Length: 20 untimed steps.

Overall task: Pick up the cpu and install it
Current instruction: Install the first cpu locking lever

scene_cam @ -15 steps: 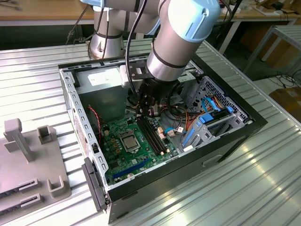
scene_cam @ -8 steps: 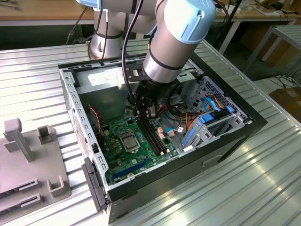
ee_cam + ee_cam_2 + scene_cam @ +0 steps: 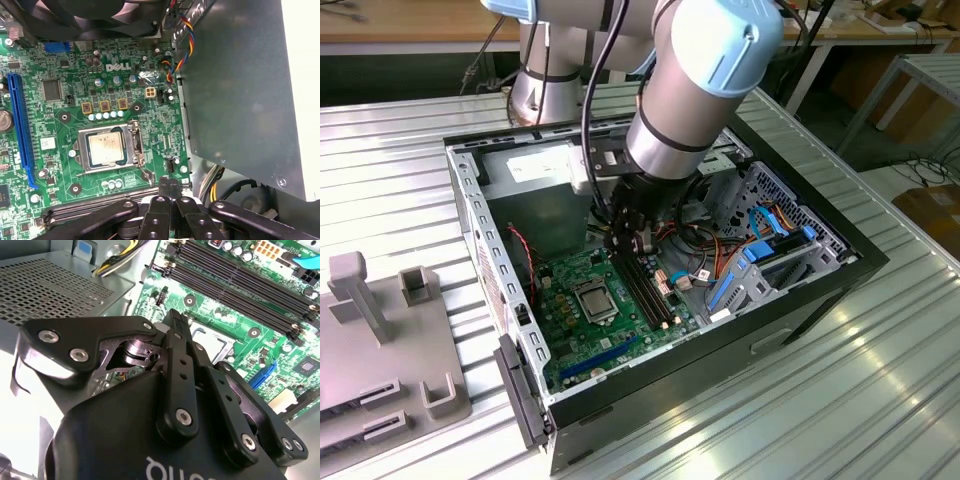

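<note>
While the chip (image 3: 105, 148) sits in its metal-framed socket (image 3: 134, 148) on the green board (image 3: 582, 308), the gripper (image 3: 168, 189) hangs just above the board beside the long black memory slots (image 3: 645, 290), its fingers (image 3: 175, 347) pressed together and holding nothing, near the grey power box (image 3: 240, 85).

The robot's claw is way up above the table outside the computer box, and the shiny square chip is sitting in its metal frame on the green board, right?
Not quite. The exterior view shows the claw down inside the open computer case, above the green board, not outside it. The rest holds: in the first wrist view the cpu sits in its metal-framed socket.
</note>
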Tool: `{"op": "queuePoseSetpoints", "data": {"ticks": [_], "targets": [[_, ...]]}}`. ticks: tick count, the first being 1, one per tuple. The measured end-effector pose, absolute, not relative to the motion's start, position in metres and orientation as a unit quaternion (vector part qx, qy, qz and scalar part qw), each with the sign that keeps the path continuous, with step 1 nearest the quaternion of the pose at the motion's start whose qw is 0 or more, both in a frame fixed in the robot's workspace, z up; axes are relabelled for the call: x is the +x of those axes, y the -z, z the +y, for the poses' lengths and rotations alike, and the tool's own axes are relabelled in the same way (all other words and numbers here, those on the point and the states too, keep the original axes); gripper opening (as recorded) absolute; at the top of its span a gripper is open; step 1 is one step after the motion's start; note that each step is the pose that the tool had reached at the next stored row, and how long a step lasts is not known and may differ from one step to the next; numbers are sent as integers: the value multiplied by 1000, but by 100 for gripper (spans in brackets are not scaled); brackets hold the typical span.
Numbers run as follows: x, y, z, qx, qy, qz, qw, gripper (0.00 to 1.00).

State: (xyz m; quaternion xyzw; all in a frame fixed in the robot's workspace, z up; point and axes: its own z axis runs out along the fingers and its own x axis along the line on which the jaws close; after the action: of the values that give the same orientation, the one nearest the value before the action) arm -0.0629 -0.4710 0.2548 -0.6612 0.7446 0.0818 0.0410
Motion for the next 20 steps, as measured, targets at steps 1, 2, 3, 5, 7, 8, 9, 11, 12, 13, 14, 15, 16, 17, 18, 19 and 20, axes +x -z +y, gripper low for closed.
{"op": "queuePoseSetpoints", "data": {"ticks": [1, 2, 3, 5, 7, 8, 9, 11, 12, 13, 14, 15, 16, 17, 18, 19, 20], "targets": [[-63, -255, -472, -661, -82, 745, 41, 11], [-63, -255, -472, -661, -82, 745, 41, 11], [-63, -255, -473, -661, -82, 745, 41, 11], [-63, -255, -474, -661, -82, 745, 41, 11], [-63, -255, -476, -661, -82, 745, 41, 11], [-63, -255, -476, -661, -82, 745, 41, 11], [-63, -255, -477, -661, -82, 745, 41, 11], [-63, -255, -479, -661, -82, 745, 41, 11], [-63, -255, -479, -661, -82, 745, 41, 11], [-63, -255, -479, -661, -82, 744, 41, 11], [-63, -254, -479, -662, -82, 744, 41, 11], [-63, -254, -479, -662, -82, 744, 41, 11], [-63, -253, -479, -662, -82, 744, 41, 11], [-63, -253, -479, -663, -82, 743, 41, 11], [-63, -252, -479, -663, -82, 743, 41, 11], [-63, -251, -479, -663, -82, 743, 41, 11], [-63, -249, -479, -663, -82, 743, 41, 11]]}}
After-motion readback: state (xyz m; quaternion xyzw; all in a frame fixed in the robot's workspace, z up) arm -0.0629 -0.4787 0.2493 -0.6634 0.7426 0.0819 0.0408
